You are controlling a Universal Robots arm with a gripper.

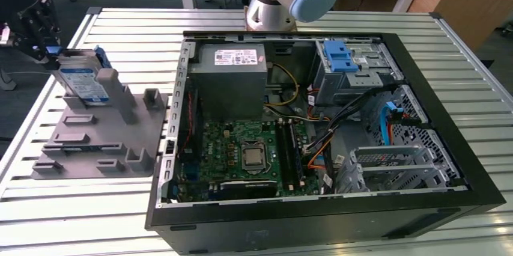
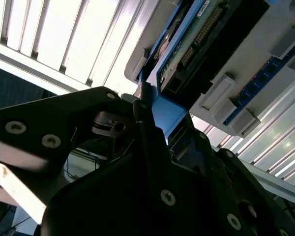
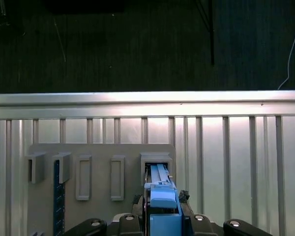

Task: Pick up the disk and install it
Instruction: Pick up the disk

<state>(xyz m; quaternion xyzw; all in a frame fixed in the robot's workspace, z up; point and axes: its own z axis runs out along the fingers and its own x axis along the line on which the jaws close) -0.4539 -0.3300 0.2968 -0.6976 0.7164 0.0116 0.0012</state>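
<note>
The disk (image 1: 83, 85) stands on edge in a slot at the far end of the grey holder block (image 1: 104, 142), on the exterior view's left. Its blue-and-white label faces the camera and blue rails run along its edges. My black gripper (image 1: 50, 50) is at the disk's upper end, shut on its blue rail. In the first wrist view the disk's blue edge (image 3: 160, 194) runs from between my fingers into the holder's slot (image 3: 156, 161). In the second wrist view one finger (image 2: 143, 123) presses against the blue rail (image 2: 166, 114), with the disk's underside (image 2: 206, 39) beyond it.
An open computer case (image 1: 449, 118) lies on the slatted metal table (image 1: 72, 208), on the exterior view's right. It holds a grey power supply (image 1: 232, 79), a motherboard (image 1: 240, 154) and a metal cage with a blue latch (image 1: 340, 57). The arm's base (image 1: 277, 3) stands behind it.
</note>
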